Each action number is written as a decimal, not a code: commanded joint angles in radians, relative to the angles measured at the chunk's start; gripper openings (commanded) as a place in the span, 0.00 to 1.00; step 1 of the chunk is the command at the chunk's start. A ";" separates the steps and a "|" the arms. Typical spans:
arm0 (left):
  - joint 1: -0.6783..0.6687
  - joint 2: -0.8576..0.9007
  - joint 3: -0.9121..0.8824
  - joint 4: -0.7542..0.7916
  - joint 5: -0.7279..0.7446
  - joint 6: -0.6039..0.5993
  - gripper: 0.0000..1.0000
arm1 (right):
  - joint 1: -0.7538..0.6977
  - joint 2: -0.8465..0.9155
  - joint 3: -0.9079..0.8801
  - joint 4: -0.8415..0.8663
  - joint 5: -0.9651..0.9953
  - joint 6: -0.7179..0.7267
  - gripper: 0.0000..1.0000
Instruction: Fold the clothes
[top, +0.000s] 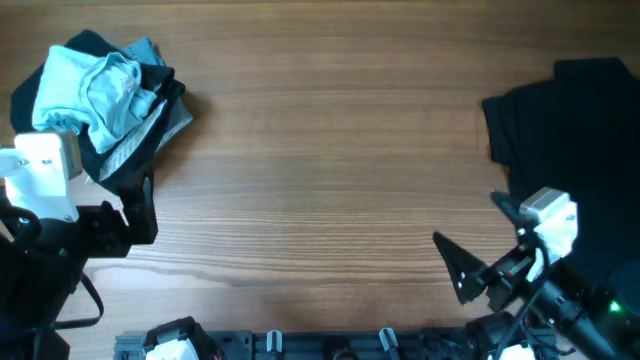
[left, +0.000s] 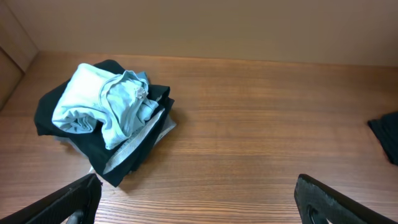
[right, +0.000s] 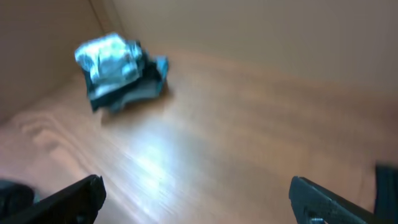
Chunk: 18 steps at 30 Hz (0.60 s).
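A crumpled pale blue T-shirt (top: 95, 85) lies bundled on top of black and grey garments (top: 150, 135) at the table's far left. It also shows in the left wrist view (left: 102, 106) and, blurred, in the right wrist view (right: 115, 62). A black T-shirt (top: 570, 130) lies spread at the far right. Its edge shows in the left wrist view (left: 387, 134). My left gripper (top: 140, 215) is open and empty, just in front of the pile, with bare table between its fingers (left: 199, 205). My right gripper (top: 455, 270) is open and empty, left of the black T-shirt (right: 196, 202).
The wooden table (top: 330, 160) stretches between the pile and the black T-shirt. The arm bases and a black rail (top: 330, 345) run along the front edge. A wall panel (left: 217, 28) rises behind the table.
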<state>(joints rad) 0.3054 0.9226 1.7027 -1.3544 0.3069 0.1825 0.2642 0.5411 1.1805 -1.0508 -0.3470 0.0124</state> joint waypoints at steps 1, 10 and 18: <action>-0.006 -0.003 -0.001 0.002 -0.010 0.020 1.00 | 0.004 0.001 -0.027 -0.100 0.046 -0.037 1.00; -0.006 -0.003 -0.001 0.002 -0.010 0.020 1.00 | -0.005 -0.388 -0.566 0.426 0.144 -0.301 1.00; -0.006 -0.003 -0.001 0.002 -0.010 0.020 1.00 | -0.016 -0.538 -0.932 0.720 0.095 -0.300 1.00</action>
<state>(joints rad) 0.3054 0.9226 1.7012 -1.3540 0.3031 0.1825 0.2527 0.0246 0.3523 -0.4519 -0.2249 -0.2691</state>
